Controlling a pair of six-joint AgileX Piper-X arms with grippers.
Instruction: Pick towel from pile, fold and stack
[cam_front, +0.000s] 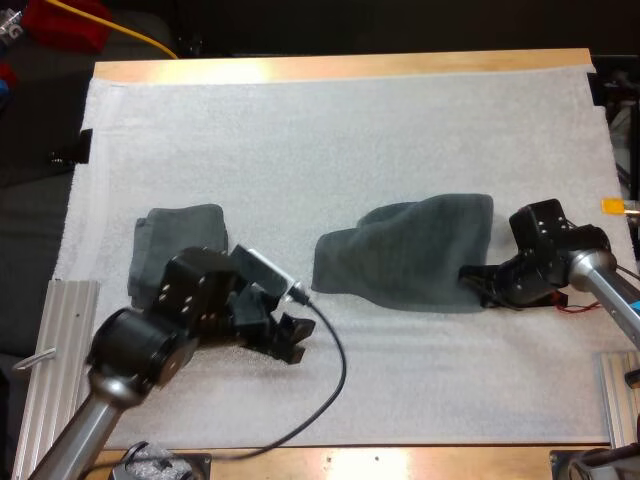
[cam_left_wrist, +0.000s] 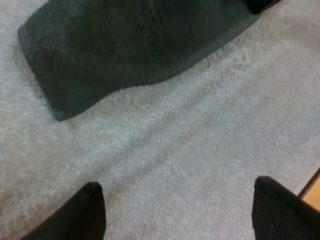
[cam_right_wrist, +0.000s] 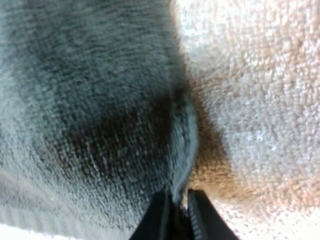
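Towel (cam_front: 405, 262) between right fingers (cam_right_wrist: 157, 222)

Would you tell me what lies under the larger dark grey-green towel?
The white terry mat shows around the larger dark grey-green towel; anything beneath it is covered.

A light wooden table (cam_front: 340, 68) shows as a strip along the top of the frame, and a white textured mat (cam_front: 330, 150) covers nearly all of it. On the mat, a small folded dark grey-green towel (cam_front: 180, 232) lies left of centre and a larger rumpled dark grey-green towel (cam_front: 400, 260) right of centre, well apart. A ribbed aluminium rail (cam_front: 65, 340) sits at the mat's lower left edge.
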